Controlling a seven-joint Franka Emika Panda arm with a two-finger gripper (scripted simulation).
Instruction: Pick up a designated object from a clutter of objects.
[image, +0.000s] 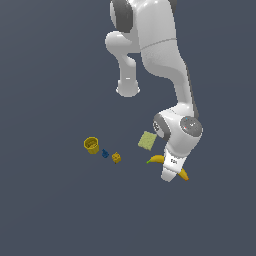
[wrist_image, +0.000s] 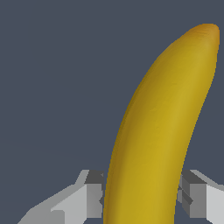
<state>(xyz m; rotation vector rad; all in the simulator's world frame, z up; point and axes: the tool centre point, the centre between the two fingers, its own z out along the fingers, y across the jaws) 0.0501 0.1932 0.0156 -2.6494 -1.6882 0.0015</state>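
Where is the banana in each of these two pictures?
Exterior view: the banana lies low and right of centre, partly hidden behind the robot's hand, beside the green pad.
Wrist view: the banana fills the right half, between the fingers.
Shared landmark: the banana itself.

The long curved yellow banana (wrist_image: 162, 131) has a smooth, softly sheened skin, darkening to orange-brown at its tip. The white robot arm (image: 160, 50) looks like glossy moulded plastic with highlights, while the grey blocky gripper fingers (wrist_image: 94, 199) appear matt and flat-shaded. The dark blue-grey floor (image: 50, 210) is uniformly matt and featureless.
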